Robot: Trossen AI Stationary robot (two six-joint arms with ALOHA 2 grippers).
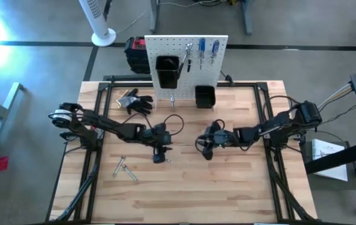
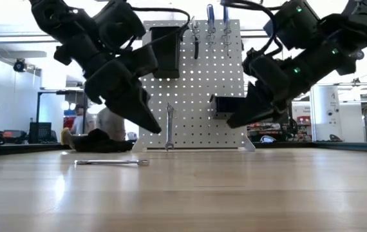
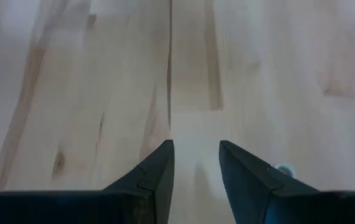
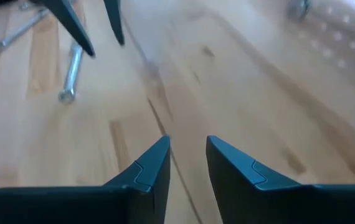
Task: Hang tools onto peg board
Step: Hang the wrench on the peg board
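The white peg board (image 1: 186,69) stands at the table's far edge. On it hang dark-handled pliers (image 1: 188,57) and two blue-handled screwdrivers (image 1: 202,52) (image 1: 215,52). A silver wrench (image 2: 169,126) hangs low on the board. Two silver wrenches (image 1: 125,167) lie flat on the table at the near left; they also show in the right wrist view (image 4: 71,68). My left gripper (image 1: 159,154) is open and empty just above the table's middle, right of those wrenches. My right gripper (image 1: 206,148) is open and empty to its right, above the table.
Black work gloves (image 1: 137,103) lie left of the board's foot. Two black bins (image 1: 167,70) (image 1: 205,97) hang on the board. A small silver thing (image 3: 283,168) lies on the table beside my left gripper's finger. Bare wood (image 1: 228,194) fills the near right.
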